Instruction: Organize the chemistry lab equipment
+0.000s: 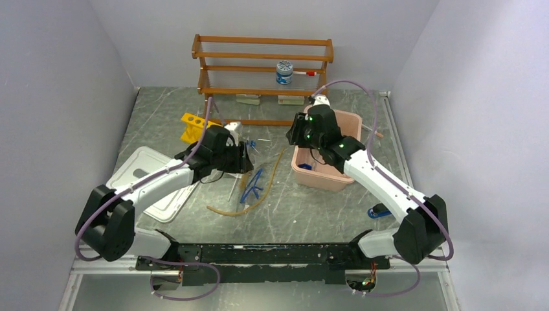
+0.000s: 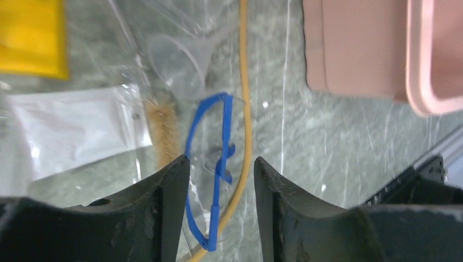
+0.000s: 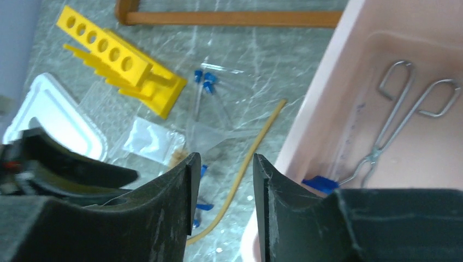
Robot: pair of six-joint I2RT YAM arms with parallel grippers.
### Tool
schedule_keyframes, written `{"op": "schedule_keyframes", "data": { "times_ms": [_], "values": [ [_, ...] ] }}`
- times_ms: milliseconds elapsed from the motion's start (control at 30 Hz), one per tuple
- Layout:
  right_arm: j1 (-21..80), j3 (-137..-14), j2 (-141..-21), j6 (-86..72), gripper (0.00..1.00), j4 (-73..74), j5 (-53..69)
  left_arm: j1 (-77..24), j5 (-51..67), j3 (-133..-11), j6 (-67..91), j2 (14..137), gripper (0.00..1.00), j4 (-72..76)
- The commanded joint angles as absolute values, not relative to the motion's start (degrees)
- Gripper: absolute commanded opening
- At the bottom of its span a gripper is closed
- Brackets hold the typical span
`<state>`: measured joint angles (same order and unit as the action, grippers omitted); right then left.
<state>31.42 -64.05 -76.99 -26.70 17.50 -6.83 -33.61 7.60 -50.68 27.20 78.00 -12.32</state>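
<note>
The yellow test-tube rack (image 1: pixel 191 127) lies at the back left; it also shows in the right wrist view (image 3: pixel 114 60). Small blue-capped tubes (image 3: pixel 205 82) lie beside it. The tan hose (image 1: pixel 259 194) curves across the middle of the table. Blue-framed clear glasses (image 2: pixel 210 164) lie against the hose (image 2: pixel 245 109). My left gripper (image 2: pixel 221 164) is open and empty above both. My right gripper (image 3: pixel 221 161) is open and empty above the left rim of the pink bin (image 1: pixel 327 175). Metal tongs (image 3: pixel 404 109) and a blue item (image 3: pixel 322 183) lie in the bin (image 3: pixel 327 98).
A clear funnel (image 2: pixel 180 60), a bristle brush (image 2: pixel 164 131) and a plastic bag (image 2: pixel 76 131) lie left of the hose. A white tray (image 1: pixel 145 181) sits front left. A wooden shelf (image 1: pixel 262 65) with a jar (image 1: pixel 283 72) stands at the back. A blue tool (image 1: pixel 379 211) lies front right.
</note>
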Motion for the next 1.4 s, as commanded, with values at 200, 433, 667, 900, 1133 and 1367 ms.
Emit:
{"op": "schedule_keyframes", "data": {
  "times_ms": [200, 433, 667, 900, 1133, 1367],
  "values": [
    [32.97, -57.5, -72.55, -35.58, 0.42, 11.58, -5.0, -36.81, 14.26, -53.67, 21.14, 89.87, 0.52, -12.29],
    [32.96, -55.88, -69.37, -36.18, 0.42, 11.7, -6.65, -36.91, 15.06, -56.15, 18.21, 95.15, 0.5, -15.91],
    [33.1, -55.11, -67.28, -36.87, 0.42, 12.41, -7.21, -37.0, 19.76, -55.81, 18.2, 97.49, 0.4, -18.75],
    [33.14, -54.9, -66.86, -36.72, 0.42, 12.66, -7.36, -37.0, 19.64, -56.03, 19.55, 97.73, 0.35, -18.94],
    [33.14, -54.78, -66.41, -36.26, 0.42, 12.68, -7.24, -37.01, 18.81, -56.5, 20.43, 96.77, 0.14, -18.95],
    [33.18, -53.3, -65.22, -34.67, 0.43, 11.31, -4.81, -37.0, 20.56, -56.16, 20.53, 89.27, 0.05, -17.06]
  ]
}}
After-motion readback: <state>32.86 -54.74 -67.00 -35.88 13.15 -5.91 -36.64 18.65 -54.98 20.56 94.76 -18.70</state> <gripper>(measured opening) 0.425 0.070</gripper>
